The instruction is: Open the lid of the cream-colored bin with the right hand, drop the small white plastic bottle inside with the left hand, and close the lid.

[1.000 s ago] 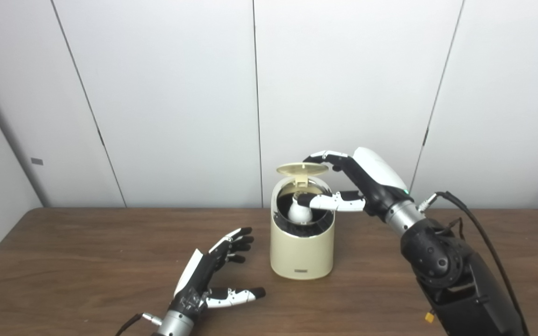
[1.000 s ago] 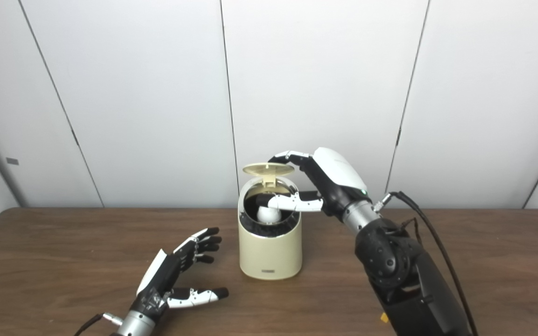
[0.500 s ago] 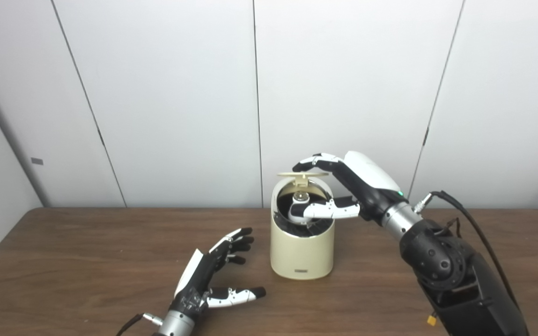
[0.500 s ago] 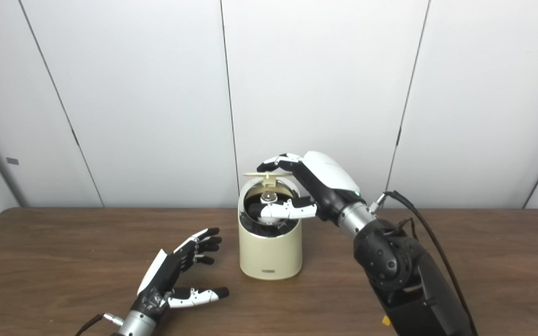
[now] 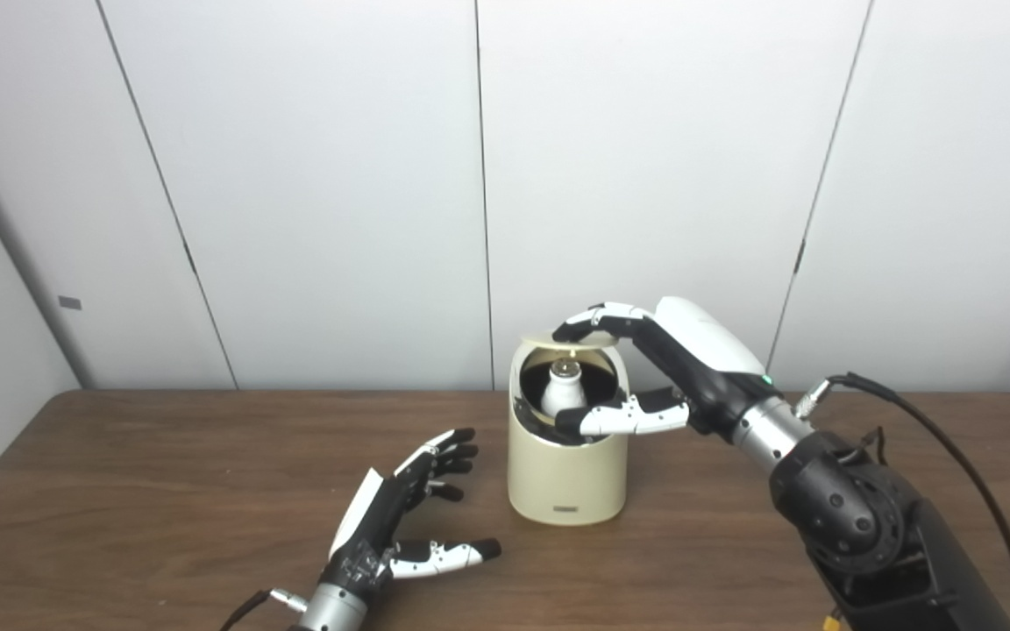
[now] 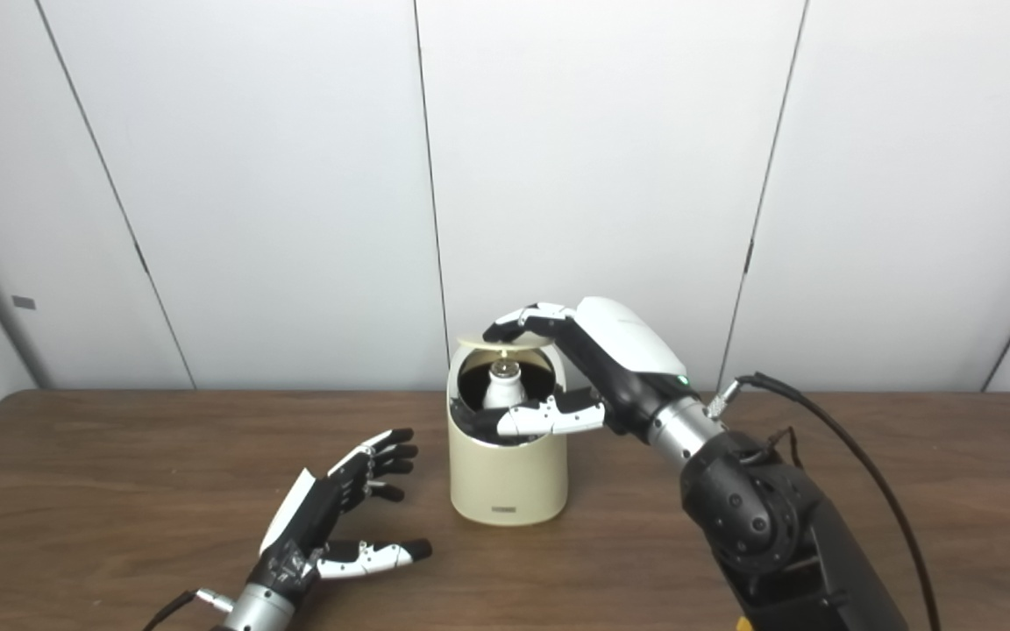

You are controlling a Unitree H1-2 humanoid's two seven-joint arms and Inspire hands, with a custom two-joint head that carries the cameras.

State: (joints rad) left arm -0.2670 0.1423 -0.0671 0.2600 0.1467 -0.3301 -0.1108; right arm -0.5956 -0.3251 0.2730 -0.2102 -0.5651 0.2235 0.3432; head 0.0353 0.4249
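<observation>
The cream-colored bin (image 5: 566,478) stands upright at the middle of the brown table. Its round lid (image 5: 537,337) is hinged at the back and hangs nearly level, a little above the rim. The small white plastic bottle (image 5: 563,391) stands inside the bin, with its neck showing through the gap. My right hand (image 5: 672,359) reaches over the bin from the right. Its fingers (image 5: 597,317) lie on top of the lid and its thumb crosses the front of the rim. My left hand (image 5: 400,517) is held open and empty above the table, left of the bin and apart from it.
The wooden table (image 5: 119,491) runs the full width, with white wall panels close behind it. A black cable (image 5: 935,421) loops off my right forearm above the table's right side.
My right hand has pushed the lid down from raised to nearly level over the opening. Its thumb has dropped to the front rim. The bottle and left hand have not moved.
</observation>
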